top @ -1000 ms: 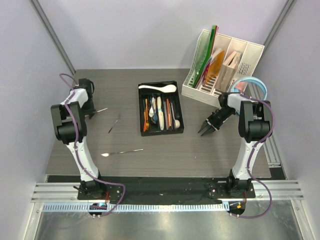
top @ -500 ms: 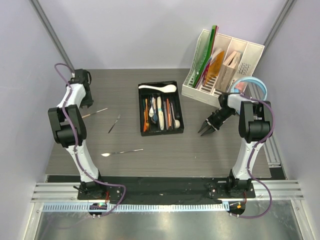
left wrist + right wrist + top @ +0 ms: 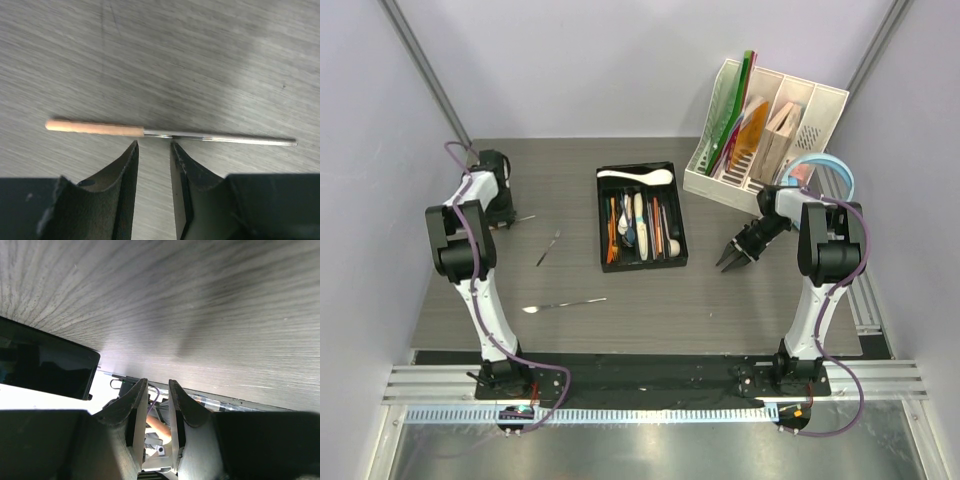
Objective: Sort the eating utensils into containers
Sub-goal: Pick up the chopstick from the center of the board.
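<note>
Lying loose: three utensils [image 3: 565, 303]; one tray [image 3: 636, 168].

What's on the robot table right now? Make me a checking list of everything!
Surface: grey wood-grain table, no spills seen.
Job's things: black cutlery tray partly filled, white soup spoon across its far end; wood-handled chopstick, small steel utensil and long steel spoon lie loose on the table.
Clutter: white file organiser, light-blue headphones.
Grippers: left gripper open, chopstick just beyond its tips; right gripper open, empty.
Cables: purple cables, none lying among the utensils.
Surroundings: plain walls, metal rails at the near edge.
</note>
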You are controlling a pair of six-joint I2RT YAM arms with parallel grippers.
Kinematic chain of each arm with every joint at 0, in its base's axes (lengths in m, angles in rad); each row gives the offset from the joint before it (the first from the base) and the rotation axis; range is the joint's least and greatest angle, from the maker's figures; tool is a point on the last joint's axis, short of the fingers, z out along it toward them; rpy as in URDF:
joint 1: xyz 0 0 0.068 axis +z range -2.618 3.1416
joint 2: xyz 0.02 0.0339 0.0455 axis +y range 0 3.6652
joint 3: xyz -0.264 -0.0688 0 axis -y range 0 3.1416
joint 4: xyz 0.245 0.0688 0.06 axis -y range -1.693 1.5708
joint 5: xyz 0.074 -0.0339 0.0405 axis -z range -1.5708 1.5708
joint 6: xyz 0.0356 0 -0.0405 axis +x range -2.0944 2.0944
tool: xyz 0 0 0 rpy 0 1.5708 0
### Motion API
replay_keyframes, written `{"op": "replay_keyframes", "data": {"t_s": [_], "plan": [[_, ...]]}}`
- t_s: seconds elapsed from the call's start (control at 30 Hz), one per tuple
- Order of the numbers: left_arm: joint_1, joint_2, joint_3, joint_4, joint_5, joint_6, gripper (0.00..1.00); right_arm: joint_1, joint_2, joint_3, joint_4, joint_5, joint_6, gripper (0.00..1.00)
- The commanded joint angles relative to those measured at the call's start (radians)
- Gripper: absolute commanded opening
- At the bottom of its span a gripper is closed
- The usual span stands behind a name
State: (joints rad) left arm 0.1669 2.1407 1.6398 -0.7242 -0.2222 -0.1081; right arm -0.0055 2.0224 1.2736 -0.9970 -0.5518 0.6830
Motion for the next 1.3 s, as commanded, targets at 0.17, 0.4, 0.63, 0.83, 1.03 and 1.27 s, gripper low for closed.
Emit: {"op": "replay_keyframes", "data": {"t_s": [0.17, 0.4, 0.63, 0.83, 1.03, 1.27], "plan": [[0.009, -0.122, -0.152, 0.068, 0.063, -0.002, 0.33, 0.006, 0.052, -0.045, -0.018, -0.022, 0.023, 0.29], [0.010, -0.160, -0.100, 0.043, 0.081, -0.045, 0.33, 0.006, 0.053, -0.042, -0.019, -0.023, 0.021, 0.29], [0.011, -0.226, -0.084, 0.063, 0.101, -0.349, 0.34, 0.006, 0.061, -0.040, -0.003, -0.027, 0.026, 0.29], [-0.029, -0.346, -0.198, 0.068, 0.063, -0.719, 0.34, 0.006, 0.053, -0.062, 0.026, -0.036, 0.039, 0.29], [-0.081, -0.328, -0.117, -0.070, -0.276, -0.892, 0.42, 0.006, 0.064, -0.088, 0.055, -0.062, 0.036, 0.29], [-0.089, -0.087, 0.216, -0.443, -0.397, -1.181, 0.47, 0.006, 0.056, -0.092, 0.047, -0.065, 0.010, 0.29]]}}
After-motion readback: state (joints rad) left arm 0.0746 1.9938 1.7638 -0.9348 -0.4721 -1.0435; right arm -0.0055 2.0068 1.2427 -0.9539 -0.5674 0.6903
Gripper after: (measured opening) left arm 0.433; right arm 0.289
